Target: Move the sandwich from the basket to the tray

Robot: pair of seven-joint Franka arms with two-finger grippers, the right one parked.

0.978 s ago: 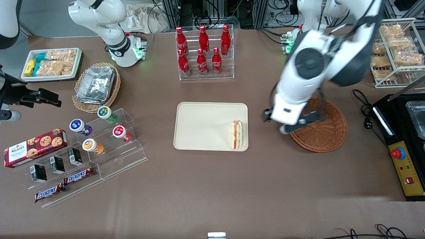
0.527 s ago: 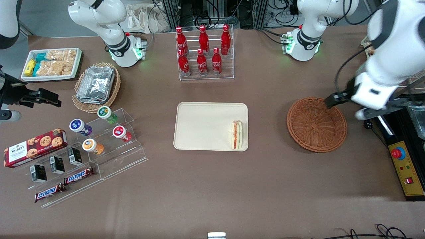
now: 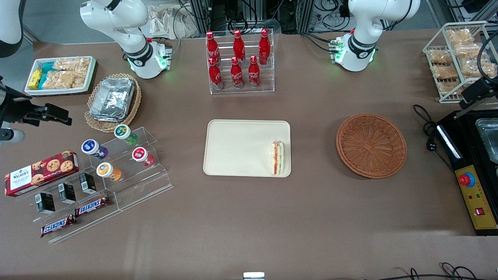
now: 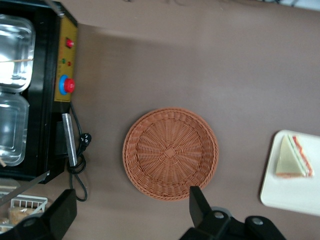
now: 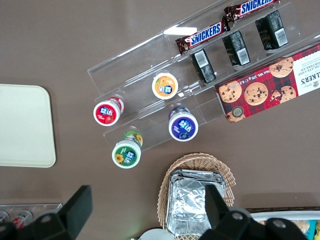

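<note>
The sandwich [image 3: 277,157] lies on the cream tray [image 3: 241,147], at the tray's end nearest the basket; its red and green filling edge shows [image 4: 294,157]. Nothing lies in the reddish-brown wicker basket [image 3: 371,146], which stands on the table beside the tray [image 4: 290,195]. My gripper [image 4: 131,212] hangs open and holds nothing, high above the table next to the basket [image 4: 171,153]. In the front view only a dark part of the gripper [image 3: 477,91] shows at the frame's edge, toward the working arm's end.
A black machine [image 3: 472,155] with a red button and a coiled cable [image 3: 428,128] sits at the working arm's end. A wire rack of snack bags [image 3: 459,58] stands near it. A rack of cola bottles [image 3: 239,62] stands farther from the camera than the tray.
My arm has swung from over the basket's edge out toward the working arm's end, leaving most of the front view. The sandwich stays on the tray.
</note>
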